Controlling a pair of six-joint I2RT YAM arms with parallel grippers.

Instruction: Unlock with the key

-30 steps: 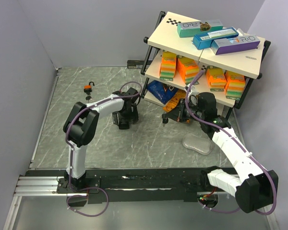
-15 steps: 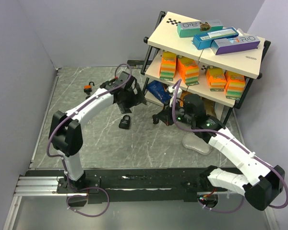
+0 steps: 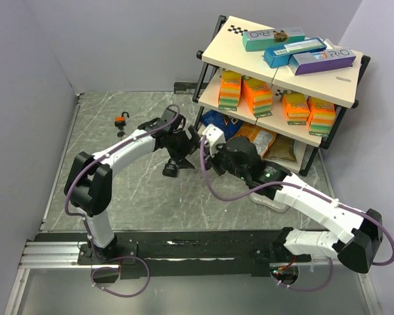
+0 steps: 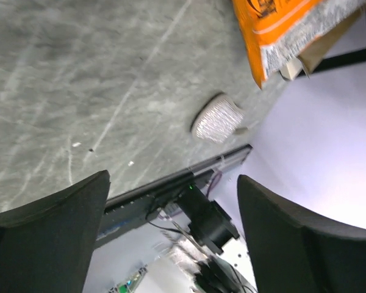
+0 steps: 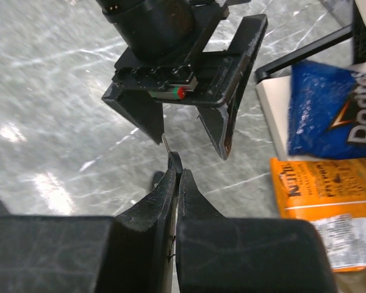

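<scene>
Lying flat on the grey table, the black padlock serves as reference item.

Left gripper: just beyond the padlock and raised above it. Its fingers are spread wide with nothing between them, probably ready to take the key from the right gripper.

Right gripper: right of the padlock. Its fingers are pressed together on a thin metal sliver, apparently the key, pointed toward the open left gripper for handover.

one overhead, two close wrist views
</scene>
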